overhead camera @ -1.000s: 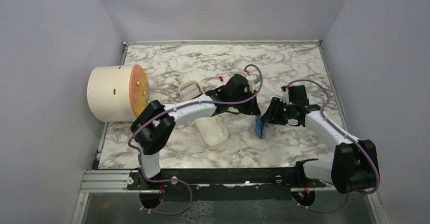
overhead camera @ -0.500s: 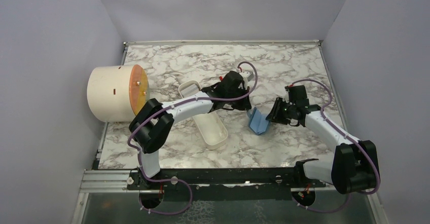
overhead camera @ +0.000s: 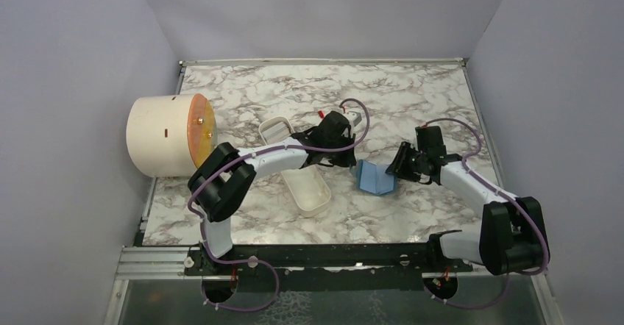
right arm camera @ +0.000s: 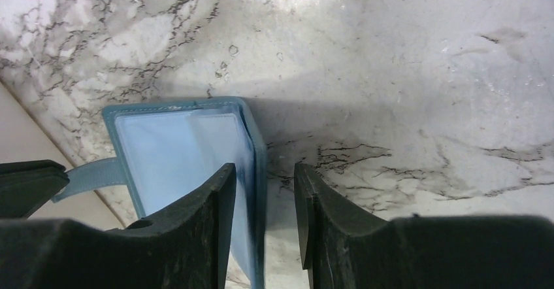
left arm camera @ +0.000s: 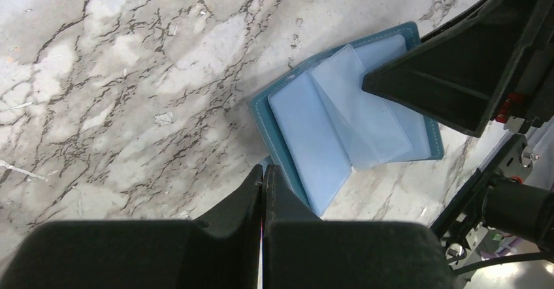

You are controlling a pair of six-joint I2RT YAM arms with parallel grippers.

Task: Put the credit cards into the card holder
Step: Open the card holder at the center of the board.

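Observation:
The teal-blue card holder (overhead camera: 374,178) lies opened on the marble, inner pale-blue pockets up, in the left wrist view (left arm camera: 340,132) and the right wrist view (right arm camera: 176,152). Its right panel stands raised. My left gripper (overhead camera: 350,162) is at its left edge, jaws pressed together (left arm camera: 263,168) on the holder's thin strap tab (right arm camera: 88,174). My right gripper (overhead camera: 397,165) is at the right edge, its jaws apart (right arm camera: 264,168) either side of the raised panel, with a gap on the right. No credit cards are in view.
A long white oval tray (overhead camera: 305,181) lies just left of the left arm's wrist, with a small whitish item inside its far end. A cream cylinder with a round orange face (overhead camera: 165,135) sits at the table's left edge. Grey walls stand on three sides.
The card holder went from standing on edge in my right gripper to lying opened on the table. My left gripper moved down and left to its left edge. My right gripper's jaws have closed slightly.

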